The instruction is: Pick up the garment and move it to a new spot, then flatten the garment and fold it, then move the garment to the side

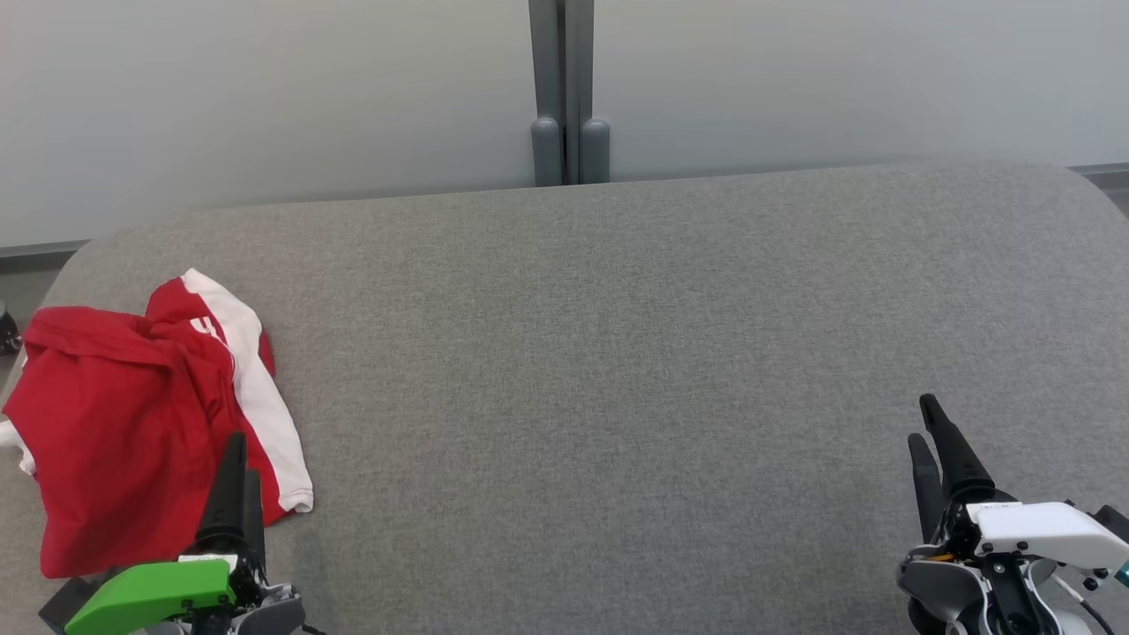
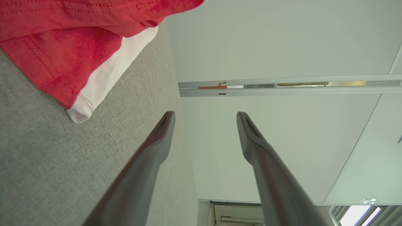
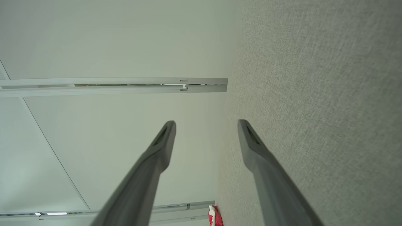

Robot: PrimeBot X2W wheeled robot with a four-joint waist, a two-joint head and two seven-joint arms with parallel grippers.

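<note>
A red garment (image 1: 132, 414) with a white stripe lies crumpled at the left end of the grey upholstered surface (image 1: 617, 353). My left gripper (image 1: 238, 459) hovers at the garment's near right edge, open, with nothing between its fingers. In the left wrist view the garment's (image 2: 62, 47) red and white hem lies up and to the left of the open left gripper (image 2: 205, 116). At the lower right my right gripper (image 1: 926, 432) stands open and empty, far from the cloth. The right wrist view has the open right gripper (image 3: 205, 124) beside the grey surface, and a small piece of the garment (image 3: 215, 216) at the bottom.
A pale wall runs behind the surface, with a grey vertical post (image 1: 562, 97) at its middle. The surface's back edge curves down at both ends. Grey fabric stretches wide between the two grippers.
</note>
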